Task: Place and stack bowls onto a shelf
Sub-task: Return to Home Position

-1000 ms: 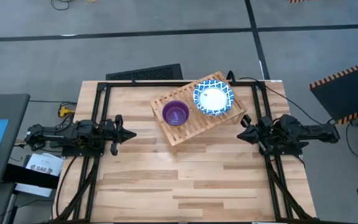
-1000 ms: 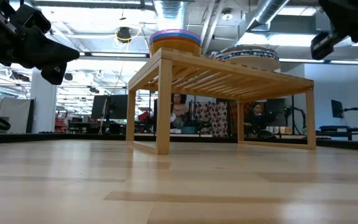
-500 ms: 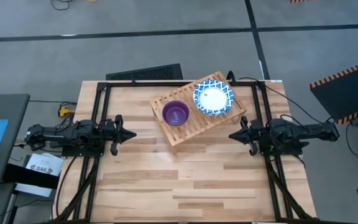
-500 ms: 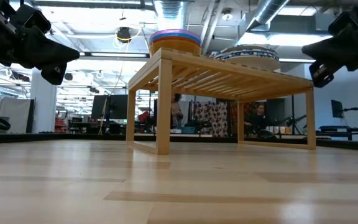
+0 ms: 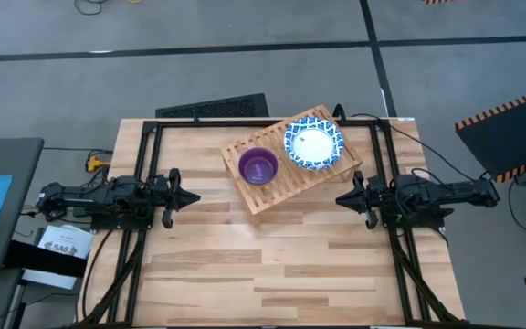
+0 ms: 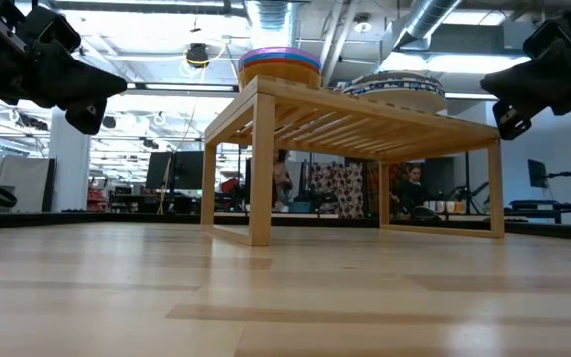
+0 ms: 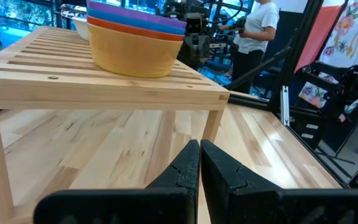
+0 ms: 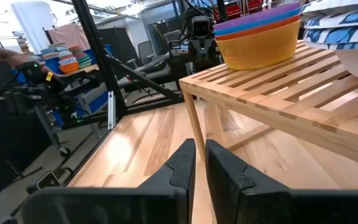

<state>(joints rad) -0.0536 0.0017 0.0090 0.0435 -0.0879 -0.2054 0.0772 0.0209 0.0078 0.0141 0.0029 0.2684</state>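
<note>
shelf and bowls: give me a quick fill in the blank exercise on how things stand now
The top bowl of the plastic stack on the shelf is ____.
The white patterned bowls sit at the shelf end nearer the ____ arm.
The left pincer is ____ and the right pincer is slightly open, both holding nothing.
Missing words: purple; right; shut

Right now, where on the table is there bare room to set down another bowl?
Widest bare patch: the table in front of the shelf, between the left claw and right claw. Also bare: between shelf and left claw. The shelf is crowded: the purple-topped bowl stack and white patterned bowls leave only a strip of slats along its front edge.
</note>
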